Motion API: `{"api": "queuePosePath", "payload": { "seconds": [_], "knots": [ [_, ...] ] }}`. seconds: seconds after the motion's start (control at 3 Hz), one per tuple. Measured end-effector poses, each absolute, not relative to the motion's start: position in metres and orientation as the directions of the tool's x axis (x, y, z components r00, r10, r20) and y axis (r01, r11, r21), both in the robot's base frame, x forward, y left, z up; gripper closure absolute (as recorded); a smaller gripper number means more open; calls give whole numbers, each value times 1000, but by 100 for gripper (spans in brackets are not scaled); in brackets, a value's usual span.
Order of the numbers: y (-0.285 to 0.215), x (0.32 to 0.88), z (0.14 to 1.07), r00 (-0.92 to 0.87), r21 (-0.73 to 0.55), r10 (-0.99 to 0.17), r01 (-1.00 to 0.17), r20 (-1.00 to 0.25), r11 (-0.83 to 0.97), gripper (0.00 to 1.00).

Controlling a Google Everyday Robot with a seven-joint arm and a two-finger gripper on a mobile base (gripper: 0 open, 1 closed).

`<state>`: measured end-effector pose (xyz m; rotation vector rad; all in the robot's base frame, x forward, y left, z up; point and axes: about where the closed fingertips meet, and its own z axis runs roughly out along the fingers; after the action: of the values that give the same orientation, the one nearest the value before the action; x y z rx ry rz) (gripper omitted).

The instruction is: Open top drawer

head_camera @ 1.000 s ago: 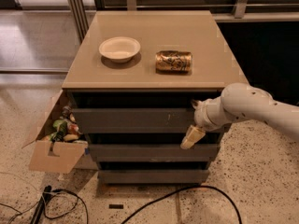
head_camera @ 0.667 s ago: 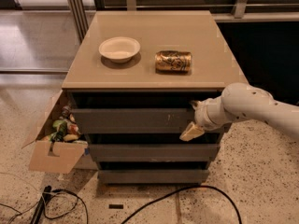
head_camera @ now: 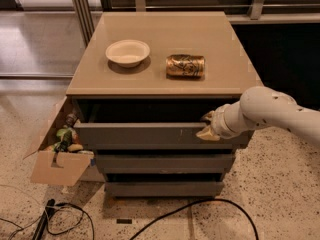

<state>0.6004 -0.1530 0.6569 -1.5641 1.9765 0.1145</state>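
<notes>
Progress: barely begun, as I judge it. The top drawer (head_camera: 135, 134) seems to stand slightly forward of the fronts beneath, with a dark gap between its upper edge and the table (head_camera: 165, 29), and part of its dark interior shows.
Left to do: draw the front straight out toward the camera until the drawer's inside is plainly open.
Cardboard box (head_camera: 52, 159): on the floor, against the left side of the table, flaps open. It holds a jumble of small items, green and yellow among them, which I cannot name.
Bowl (head_camera: 127, 52): white, upright on the table top, left of centre. It looks empty.
Can (head_camera: 185, 65): gold, lying on its side just right of the bowl, not touching it.
Top drawer, place: directly under the table top, the widest of the three grey fronts. Its contents are hidden.
Two lower drawers (head_camera: 165, 162): stacked below it, both looking shut, contents unseen.
Cable (head_camera: 165, 216): a dark line looping over the floor in front of the table's base.
My gripper (head_camera: 206, 126): at the right end of the top drawer's front, at its upper edge and touching it.
Jaws: whether they are apart, together or clamped on the edge, I cannot tell.
My arm (head_camera: 270, 111): white, reaching in from the right side.
</notes>
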Motion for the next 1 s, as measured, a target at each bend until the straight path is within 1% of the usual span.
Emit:
{"api": "queuePosePath", "payload": {
  "seconds": [0.33,0.67,1.0],
  "knots": [
    [-153,600,662,-117,-295,-855,-908,-505,299,100],
    [-140,574,696,-152,-296,-803,-877,-576,378,99],
    [-140,574,700,-152,-296,-803,-877,-576,378,78]
  ]
}}
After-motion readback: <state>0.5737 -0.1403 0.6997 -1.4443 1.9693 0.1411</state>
